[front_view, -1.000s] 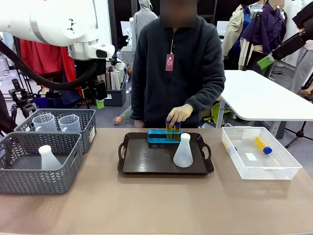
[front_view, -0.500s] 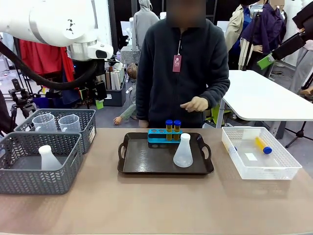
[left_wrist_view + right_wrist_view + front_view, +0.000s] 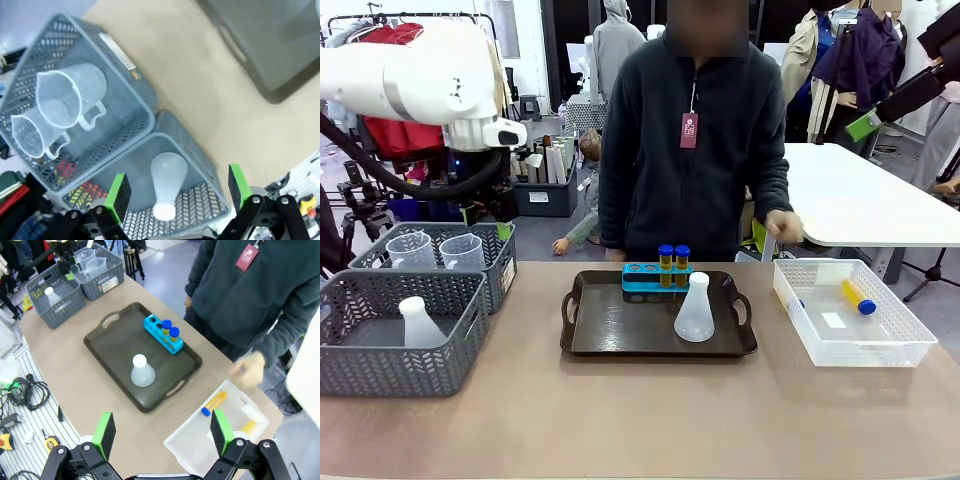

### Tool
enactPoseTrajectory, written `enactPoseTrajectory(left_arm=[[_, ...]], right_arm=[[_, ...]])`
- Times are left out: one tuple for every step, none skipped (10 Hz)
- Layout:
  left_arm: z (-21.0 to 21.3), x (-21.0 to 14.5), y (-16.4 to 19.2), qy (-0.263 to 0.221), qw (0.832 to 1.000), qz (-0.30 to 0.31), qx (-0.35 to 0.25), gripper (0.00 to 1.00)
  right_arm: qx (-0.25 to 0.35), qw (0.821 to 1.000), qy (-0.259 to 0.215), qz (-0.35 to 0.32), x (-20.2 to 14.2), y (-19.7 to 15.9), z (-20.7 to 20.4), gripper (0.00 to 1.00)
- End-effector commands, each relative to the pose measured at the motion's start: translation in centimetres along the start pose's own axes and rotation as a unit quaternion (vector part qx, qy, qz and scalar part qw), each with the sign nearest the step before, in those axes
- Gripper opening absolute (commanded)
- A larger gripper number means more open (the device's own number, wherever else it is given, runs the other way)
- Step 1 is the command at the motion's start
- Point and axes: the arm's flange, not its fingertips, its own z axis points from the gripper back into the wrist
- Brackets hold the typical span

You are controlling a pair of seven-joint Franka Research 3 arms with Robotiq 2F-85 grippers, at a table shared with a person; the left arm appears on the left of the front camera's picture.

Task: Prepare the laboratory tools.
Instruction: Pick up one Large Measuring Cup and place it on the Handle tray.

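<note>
**Left arm over the baskets.** My left pincer (image 3: 178,190), jaws wide and empty, hangs above the far basket's right side, not lined up on the basket flask (image 3: 167,182). Two beakers (image 3: 70,100) wait in the far basket (image 3: 122,132). My right pincer (image 3: 162,431), also spread and empty, is high over the table. The tray (image 3: 610,330) carries the tray flask (image 3: 695,310) and a rack (image 3: 642,280) with two tubes (image 3: 672,260). A loose tube (image 3: 857,296) lies in the right bin (image 3: 910,345), near the person's hand (image 3: 784,226). The basket walls will likely crowd my grasp.
</note>
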Motion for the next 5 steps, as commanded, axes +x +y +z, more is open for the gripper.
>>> enactPoseTrajectory(left_arm=[[-1.4, 0.9, 2.1, -0.021, 0.999, 0.040, -0.014, 1.00], [-2.8, 1.1, 3.3, -0.017, 0.998, 0.055, -0.021, 1.00], [-4.2, 1.3, 4.2, -0.017, 0.998, 0.066, -0.015, 1.00], [-5.2, 1.2, 5.3, -0.015, 0.996, 0.083, -0.007, 1.00], [-6.3, 0.9, 6.3, -0.012, 0.994, 0.107, 0.010, 1.00]], right_arm=[[0.007, 1.000, -0.005, 0.003, 0.1, 0.0, 0.1, 1.00], [0.007, 1.000, -0.005, 0.003, 0.1, 0.0, 0.1, 1.00], [0.007, 1.000, -0.005, 0.003, 0.1, 0.0, 0.1, 1.00], [0.007, 1.000, -0.005, 0.003, 0.1, 0.0, 0.1, 1.00], [0.007, 1.000, -0.005, 0.003, 0.1, 0.0, 0.1, 1.00]])
